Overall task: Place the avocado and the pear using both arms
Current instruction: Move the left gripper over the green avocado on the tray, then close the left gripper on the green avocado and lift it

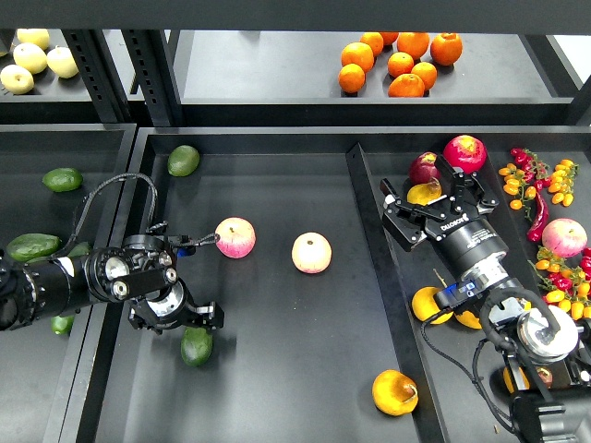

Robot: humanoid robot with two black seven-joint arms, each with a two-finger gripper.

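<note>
The dark green avocado [196, 346] lies on the middle tray [277, 388], just below one finger of my left gripper [199, 281]. That gripper is open and empty, with its cable near a pink-and-yellow apple [235, 237]. The pear [394, 392], yellow-orange with a reddish-brown blush, lies free at the front right of the middle tray. My right gripper [430, 196] is over the right tray, far from the pear. Its fingers are spread, and a yellow fruit [424, 192] shows between them; I cannot tell whether they touch it.
A second apple [311, 252] and a lighter avocado [183, 160] lie on the middle tray. More avocados [34, 246] lie in the left tray. The right tray holds red fruit [464, 152], yellow-orange fruit [429, 305] and small tomatoes [517, 185]. Oranges [402, 63] sit on the back shelf.
</note>
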